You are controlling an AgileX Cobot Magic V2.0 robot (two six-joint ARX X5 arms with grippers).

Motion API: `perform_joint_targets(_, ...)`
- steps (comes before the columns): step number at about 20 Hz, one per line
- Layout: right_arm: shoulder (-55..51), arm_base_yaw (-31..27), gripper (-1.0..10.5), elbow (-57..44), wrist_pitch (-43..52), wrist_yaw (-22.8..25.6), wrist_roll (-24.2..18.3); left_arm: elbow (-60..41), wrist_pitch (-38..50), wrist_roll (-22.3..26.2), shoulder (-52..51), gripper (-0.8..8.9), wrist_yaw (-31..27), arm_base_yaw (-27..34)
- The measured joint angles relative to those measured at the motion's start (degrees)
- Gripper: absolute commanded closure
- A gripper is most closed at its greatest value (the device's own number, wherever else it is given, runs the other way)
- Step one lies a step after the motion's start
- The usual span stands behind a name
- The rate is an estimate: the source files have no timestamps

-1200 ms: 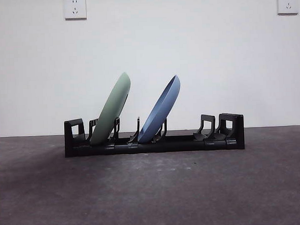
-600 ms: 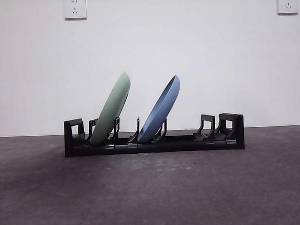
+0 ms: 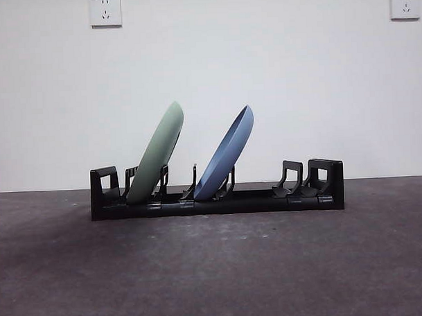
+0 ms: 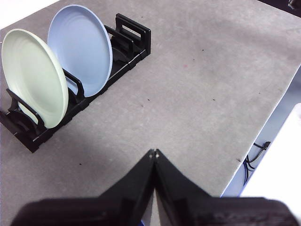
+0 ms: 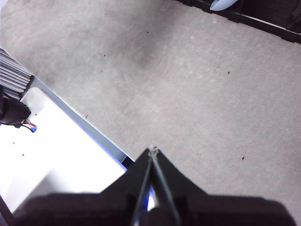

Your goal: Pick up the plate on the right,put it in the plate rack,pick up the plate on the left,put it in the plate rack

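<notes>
both stiff, smooth round plates, pale green and blue, are seated leaning in the long black plate rack, best gripped by the rim, while the left gripper and right gripper are pinched closed, empty.

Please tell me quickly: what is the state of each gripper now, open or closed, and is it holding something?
Left gripper: closed, holding nothing, above the bare table.
Right gripper: closed, holding nothing, near the table's edge.

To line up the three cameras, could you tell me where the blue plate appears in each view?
Front view: blue plate leans in the plate rack, near centre.
Left wrist view: upper left, behind the green plate.
Right wrist view: only an edge at the top.
Shared landmark: the plate rack.
</notes>
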Motion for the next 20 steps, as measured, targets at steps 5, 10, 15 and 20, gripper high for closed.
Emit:
perform_joint_targets(5,0.0,0.0,9.4,0.0,0.0,4.2,0.0,0.0,0.0,0.0,0.8,8.18,0.0,0.0)
perform_joint_targets(10,0.0,0.0,9.4,0.0,0.0,10.2,0.0,0.0,0.0,0.0,1.8,8.17,0.0,0.0)
perform_joint_targets(15,0.0,0.0,9.4,0.0,0.0,15.5,0.0,0.0,6.1,5.3,3.6,8.17,-3.9,0.9)
perform_joint_targets(20,0.0,0.0,9.4,0.0,0.0,15.5,0.0,-1.9,27.2,17.1,-0.1,8.17,2.4,13.4)
